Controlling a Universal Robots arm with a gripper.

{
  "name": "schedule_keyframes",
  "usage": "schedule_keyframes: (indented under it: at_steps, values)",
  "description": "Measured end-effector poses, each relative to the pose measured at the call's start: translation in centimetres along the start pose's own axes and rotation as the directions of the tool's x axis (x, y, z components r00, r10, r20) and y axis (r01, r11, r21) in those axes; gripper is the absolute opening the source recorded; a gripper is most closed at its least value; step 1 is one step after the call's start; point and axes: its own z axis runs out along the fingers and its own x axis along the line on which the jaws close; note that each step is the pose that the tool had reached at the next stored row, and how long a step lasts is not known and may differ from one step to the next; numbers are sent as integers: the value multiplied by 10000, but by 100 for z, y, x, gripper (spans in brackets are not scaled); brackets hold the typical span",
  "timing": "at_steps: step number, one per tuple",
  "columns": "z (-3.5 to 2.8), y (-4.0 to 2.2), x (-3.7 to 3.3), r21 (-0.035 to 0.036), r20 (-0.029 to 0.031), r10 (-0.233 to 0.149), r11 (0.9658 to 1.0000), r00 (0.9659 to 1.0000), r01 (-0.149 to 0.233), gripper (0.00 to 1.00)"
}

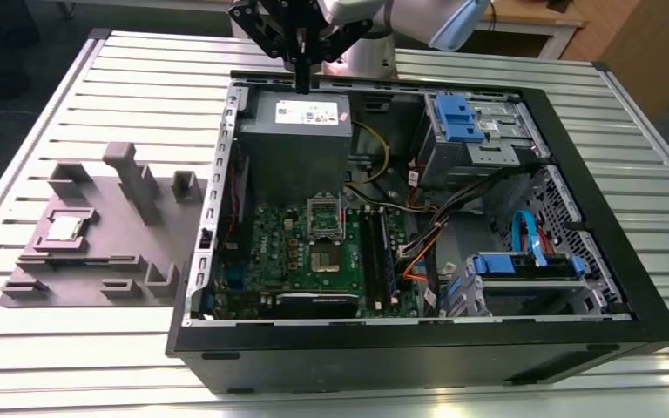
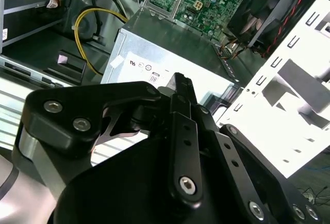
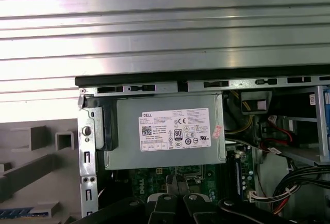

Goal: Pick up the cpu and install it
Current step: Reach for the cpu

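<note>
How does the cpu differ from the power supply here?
The cpu is a small flat square; the power supply is a big box with a white label. The cpu lies on the grey fixture outside the case; the power supply sits inside it. The gripper hangs near the power supply, far from the cpu. Both show grey metal tops.
</note>
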Motion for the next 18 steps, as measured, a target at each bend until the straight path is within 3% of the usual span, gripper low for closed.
schedule_keyframes:
  at_steps: [18]
  values:
    - [-1,-1,15,0,0,0,10000,10000,0,10]
